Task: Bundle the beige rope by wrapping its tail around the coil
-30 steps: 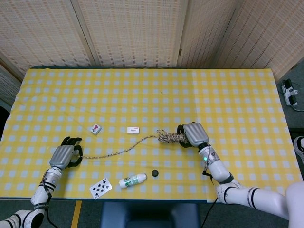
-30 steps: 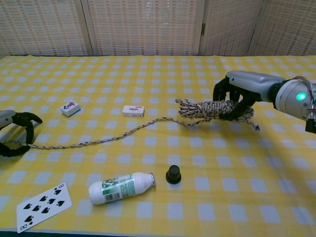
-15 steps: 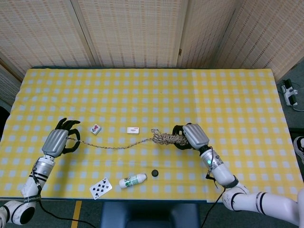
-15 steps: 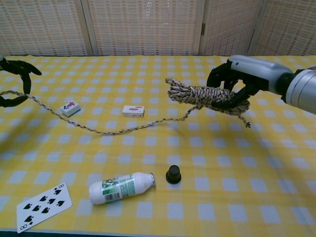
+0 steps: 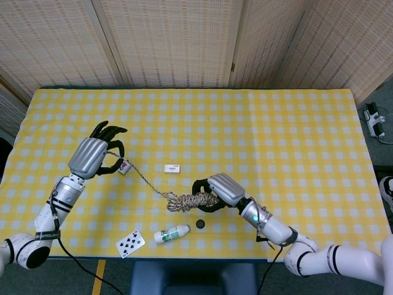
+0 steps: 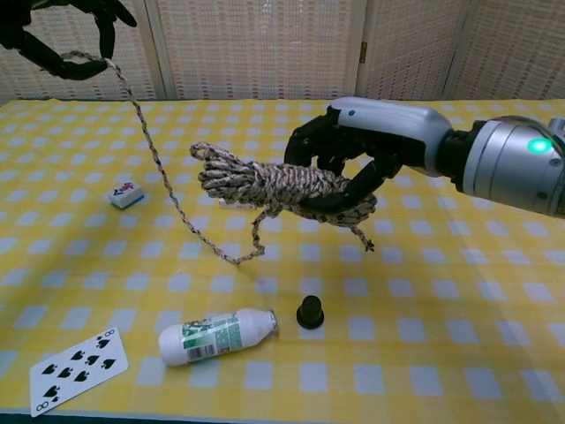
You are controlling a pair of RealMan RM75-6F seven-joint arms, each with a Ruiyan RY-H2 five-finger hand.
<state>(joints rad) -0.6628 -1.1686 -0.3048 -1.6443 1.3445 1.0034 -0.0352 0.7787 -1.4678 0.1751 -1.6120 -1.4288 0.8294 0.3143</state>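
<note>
The right hand (image 6: 353,172) grips the raised beige rope coil (image 6: 265,184), while the left hand (image 6: 62,35), partly cut off, pinches its tail (image 6: 159,168).

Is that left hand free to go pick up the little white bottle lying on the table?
Probably not yet. The left hand is raised, pinching the beige rope's tail, so it's occupied. Nothing blocks the white bottle itself, lying beside the black cap.

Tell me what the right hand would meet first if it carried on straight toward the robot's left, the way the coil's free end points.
Probably nothing: the right hand holds the beige rope coil above the yellow checked tablecloth, and only the rope's hanging tail lies leftward. Depth is unclear.
</note>
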